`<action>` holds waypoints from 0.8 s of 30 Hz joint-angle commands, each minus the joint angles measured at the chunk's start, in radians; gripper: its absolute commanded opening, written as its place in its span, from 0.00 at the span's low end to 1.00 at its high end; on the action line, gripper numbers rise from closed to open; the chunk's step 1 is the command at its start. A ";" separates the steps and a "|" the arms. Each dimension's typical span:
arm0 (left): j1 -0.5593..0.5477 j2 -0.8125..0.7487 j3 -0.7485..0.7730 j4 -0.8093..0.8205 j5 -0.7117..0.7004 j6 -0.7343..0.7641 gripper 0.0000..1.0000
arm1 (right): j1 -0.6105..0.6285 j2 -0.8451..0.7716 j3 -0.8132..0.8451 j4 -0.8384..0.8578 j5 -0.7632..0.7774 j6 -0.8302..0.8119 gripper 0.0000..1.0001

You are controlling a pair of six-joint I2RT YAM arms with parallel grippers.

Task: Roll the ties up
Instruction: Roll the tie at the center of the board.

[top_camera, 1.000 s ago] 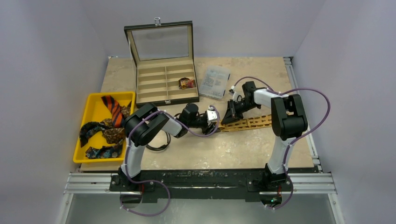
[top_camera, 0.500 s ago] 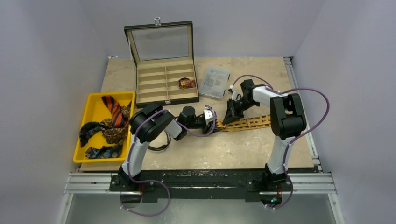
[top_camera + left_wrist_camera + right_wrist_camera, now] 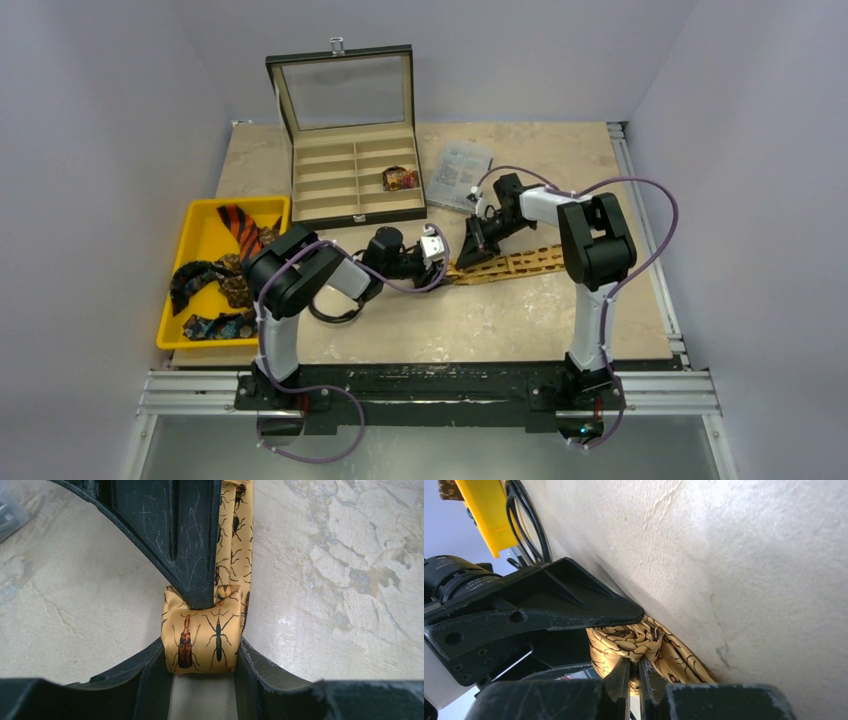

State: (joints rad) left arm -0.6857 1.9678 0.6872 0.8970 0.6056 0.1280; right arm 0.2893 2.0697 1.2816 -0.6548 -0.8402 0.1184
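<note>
On the beige stone-look worktop (image 3: 350,580), left tool (image 3: 201,649) clasps the sides of the rolled end of the tan-gold beetle-print fabric necktie (image 3: 202,640). Right tool (image 3: 634,672) pinches its core. Soft, probably slippery.

left claw (image 3: 202,672) and right claw (image 3: 201,597) hem the tie roll (image 3: 200,635); near table (image 3: 480,325) open.

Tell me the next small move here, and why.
Probably the right hand should twist a partial turn, winding in more fabric: it is pinched shut on the rolled end of the gold tie, the left hand touches the roll's sides, and most of the tie lies flat, unrolled.
</note>
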 commanded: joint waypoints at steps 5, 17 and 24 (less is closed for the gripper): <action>0.013 -0.054 -0.072 -0.018 -0.043 0.021 0.50 | 0.042 0.071 -0.076 0.200 0.332 -0.053 0.00; 0.014 0.066 -0.006 0.193 0.035 -0.119 0.57 | 0.041 -0.004 -0.177 0.276 0.335 -0.010 0.00; 0.006 0.094 -0.007 0.240 0.037 -0.119 0.40 | 0.040 -0.001 -0.188 0.273 0.342 -0.027 0.00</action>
State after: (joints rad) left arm -0.6781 2.0373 0.6666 1.0920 0.6174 0.0353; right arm 0.3122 1.9930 1.1549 -0.4236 -0.8494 0.1844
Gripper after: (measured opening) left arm 0.454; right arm 0.029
